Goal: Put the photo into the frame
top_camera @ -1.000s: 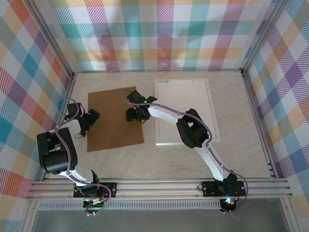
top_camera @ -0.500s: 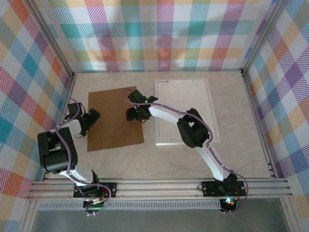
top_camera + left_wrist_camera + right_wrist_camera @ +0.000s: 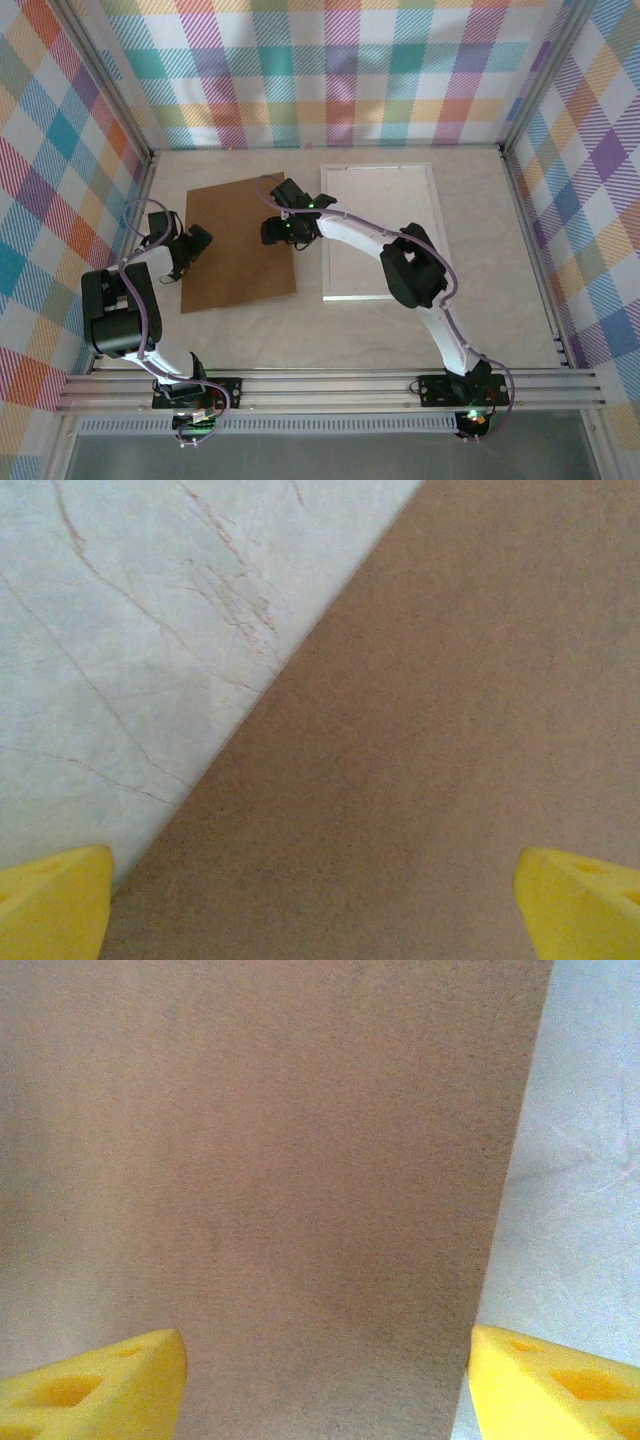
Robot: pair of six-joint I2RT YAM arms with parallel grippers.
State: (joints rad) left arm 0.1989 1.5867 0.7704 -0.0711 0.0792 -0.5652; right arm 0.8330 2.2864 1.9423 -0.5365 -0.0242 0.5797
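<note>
1. Hidden or cut off: the right arm crosses the large thin-edged white rectangular frame (image 3: 378,200) from the middle of its left side to its lower right part, covering part of its pane. Whatever lies under the flat plain brown backing board (image 3: 235,255) cannot be seen. Both wrist views cut the yellow fingertips off at the bottom edge.
2. Frame, position: flat on the pale veined counter (image 3: 400,330), right of the board and close beside it. It lies just right of the right tool (image 3: 272,233) and well apart from the left tool (image 3: 192,243).
3. Left tool (image 3: 315,910): spread wide, holding nothing, over the board's left edge.
4. Right tool (image 3: 320,1390): parted, nothing between its tips, over the board's right edge, one tip above the counter.
5. Count: one frame, one board, two tools.
</note>
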